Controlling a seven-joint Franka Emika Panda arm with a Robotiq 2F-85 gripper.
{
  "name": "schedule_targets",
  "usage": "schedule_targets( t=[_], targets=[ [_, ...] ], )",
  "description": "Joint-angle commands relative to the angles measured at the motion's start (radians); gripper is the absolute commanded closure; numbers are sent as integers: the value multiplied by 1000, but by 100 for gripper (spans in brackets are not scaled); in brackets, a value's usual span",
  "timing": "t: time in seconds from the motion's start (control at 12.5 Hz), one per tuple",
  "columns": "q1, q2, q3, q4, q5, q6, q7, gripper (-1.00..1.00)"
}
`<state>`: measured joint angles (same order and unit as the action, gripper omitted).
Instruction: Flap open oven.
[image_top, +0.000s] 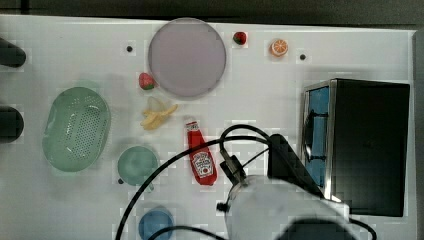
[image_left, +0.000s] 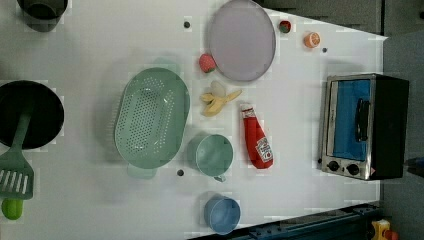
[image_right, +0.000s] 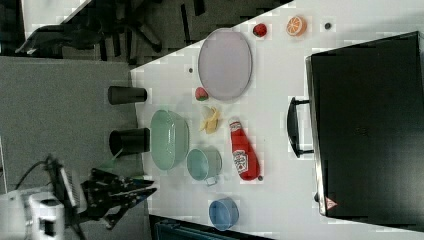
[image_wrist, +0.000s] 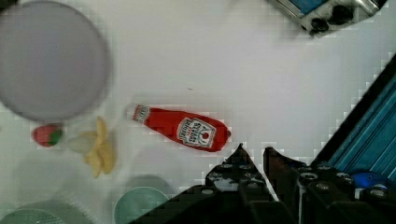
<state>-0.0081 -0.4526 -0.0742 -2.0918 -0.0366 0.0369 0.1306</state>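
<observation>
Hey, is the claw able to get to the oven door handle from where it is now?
Probably yes. The handle on the oven faces bare table, and the ketchup bottle lies well off to the side.

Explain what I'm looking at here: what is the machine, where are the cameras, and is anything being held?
It is one robot arm working over a white table. Three cameras off the arm look down on the scene; the fourth sits on the wrist, looking past the fingers. On the table are a black oven with its glass door shut, a ketchup bottle lying flat, a plate, a banana, a green colander, a green cup and a blue cup. In the wrist view the fingers stand close together with nothing between them, so nothing is held.
</observation>
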Motion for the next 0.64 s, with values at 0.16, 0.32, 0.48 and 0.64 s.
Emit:
schedule_targets(
  t=[0.16, 0.32, 0.48, 0.64],
  targets=[
    [-9, 37, -56, -42, -39, 75, -134, 65],
    [-19, 80, -97, -80, -73, 167, -374, 65],
    [-32, 140, -156, -107, -75, 266, -618, 65],
    [-43, 207, -221, -111, -75, 368, -861, 65]
  ],
)
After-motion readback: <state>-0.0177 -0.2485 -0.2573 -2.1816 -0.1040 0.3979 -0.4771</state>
